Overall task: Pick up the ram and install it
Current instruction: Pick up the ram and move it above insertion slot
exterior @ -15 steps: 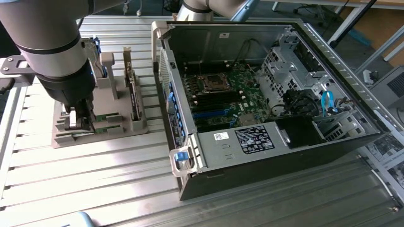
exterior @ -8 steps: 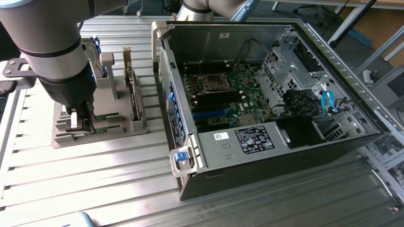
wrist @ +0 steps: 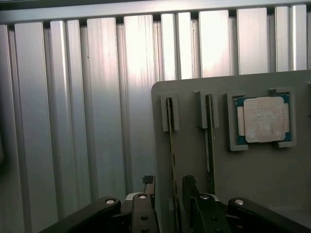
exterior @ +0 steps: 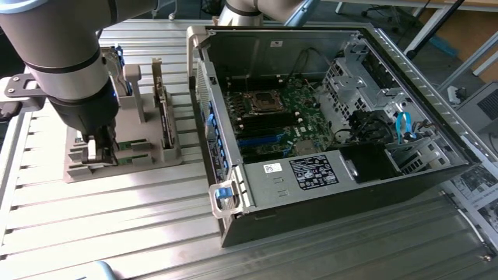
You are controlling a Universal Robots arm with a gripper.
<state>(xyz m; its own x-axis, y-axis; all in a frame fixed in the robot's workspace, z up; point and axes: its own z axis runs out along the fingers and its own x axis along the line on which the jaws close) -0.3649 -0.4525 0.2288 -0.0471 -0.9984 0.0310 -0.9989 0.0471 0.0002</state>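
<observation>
Robotics lab, bench set up for PC assembly. Evidence:
- An industrial robot arm [exterior: 62,64] stands over a ribbed aluminium profile table [exterior: 116,227].
- An open desktop computer case [exterior: 335,192] lies on its side at the exterior view's right, with the motherboard [exterior: 272,116] exposed.
- A grey parts fixture [wrist: 272,179] at the exterior view's left holds the ram [wrist: 171,145], a second stick [wrist: 210,136] and a processor chip [wrist: 262,119] in moulded slots.
</observation>
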